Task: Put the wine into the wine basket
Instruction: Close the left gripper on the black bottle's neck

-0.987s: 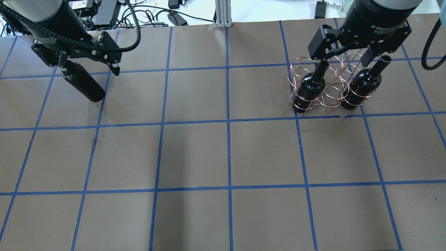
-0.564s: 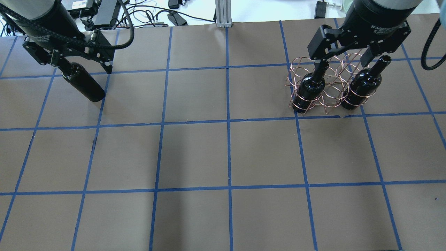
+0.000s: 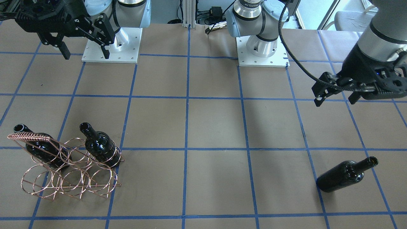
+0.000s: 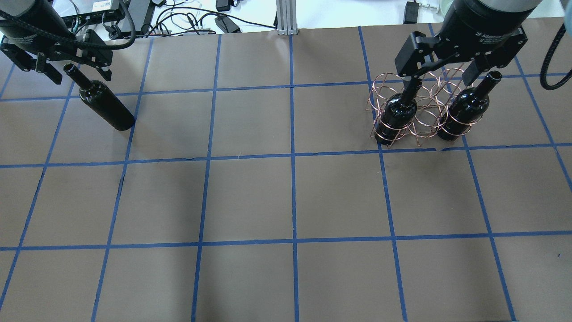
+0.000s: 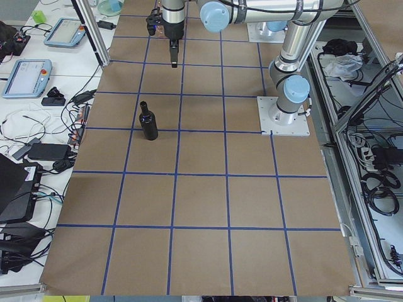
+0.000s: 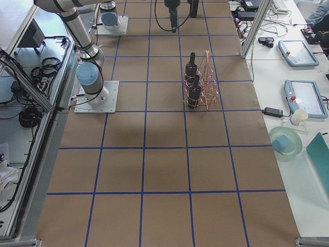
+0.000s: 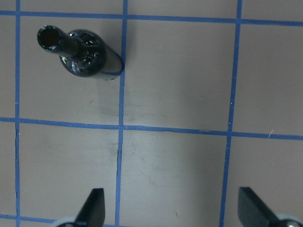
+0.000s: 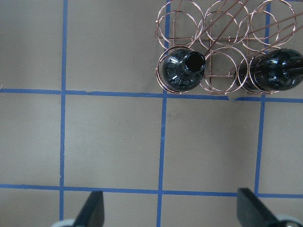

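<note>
- Holds the left hand (image 4: 82,77) raised over the far left part of the tabletop (image 4: 250,197), fingers spread wide, gripping nothing.
- Shows the wine (image 4: 105,105) standing upright on the tabletop below that hand, touching neither finger.
- In the left wrist view, places the wine toward the upper left corner, well off the gap between the fingertips.
- Holds the right hand (image 4: 440,76) above the wine basket (image 3: 65,168), likewise spread open and empty.
- Finds the wine basket on the tabletop's right side, well apart from the wine, twisted handle bar (image 3: 30,137) uppermost.
- Seats two other black bottles (image 4: 400,114) (image 4: 464,112) upright in the end rings of the row nearer the robot.
</note>
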You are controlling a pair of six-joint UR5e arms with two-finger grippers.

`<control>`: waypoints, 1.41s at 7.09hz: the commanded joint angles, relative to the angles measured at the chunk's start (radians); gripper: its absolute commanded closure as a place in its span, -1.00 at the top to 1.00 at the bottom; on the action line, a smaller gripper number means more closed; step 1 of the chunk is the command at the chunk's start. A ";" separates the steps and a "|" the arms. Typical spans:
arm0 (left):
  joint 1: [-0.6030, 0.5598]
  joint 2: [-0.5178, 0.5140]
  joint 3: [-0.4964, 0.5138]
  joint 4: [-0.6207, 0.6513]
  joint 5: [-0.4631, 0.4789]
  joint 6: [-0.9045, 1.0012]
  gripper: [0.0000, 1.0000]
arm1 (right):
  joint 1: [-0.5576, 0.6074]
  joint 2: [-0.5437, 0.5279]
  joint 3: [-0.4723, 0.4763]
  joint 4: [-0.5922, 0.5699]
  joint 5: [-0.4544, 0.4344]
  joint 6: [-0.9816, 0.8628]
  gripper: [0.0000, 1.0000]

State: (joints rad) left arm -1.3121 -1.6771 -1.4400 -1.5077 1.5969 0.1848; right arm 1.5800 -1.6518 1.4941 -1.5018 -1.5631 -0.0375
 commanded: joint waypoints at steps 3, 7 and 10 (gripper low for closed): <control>0.109 -0.214 0.139 0.119 -0.040 0.081 1.00 | 0.000 0.000 0.000 0.000 0.008 0.001 1.00; 0.113 -0.325 0.145 0.188 -0.035 0.087 1.00 | 0.000 0.001 0.000 0.000 0.009 0.002 1.00; 0.126 -0.342 0.144 0.190 -0.037 0.087 0.63 | 0.000 0.000 0.000 0.000 0.008 0.001 1.00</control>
State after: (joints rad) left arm -1.1939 -2.0144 -1.2960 -1.3182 1.5592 0.2714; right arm 1.5800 -1.6519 1.4941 -1.5018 -1.5553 -0.0360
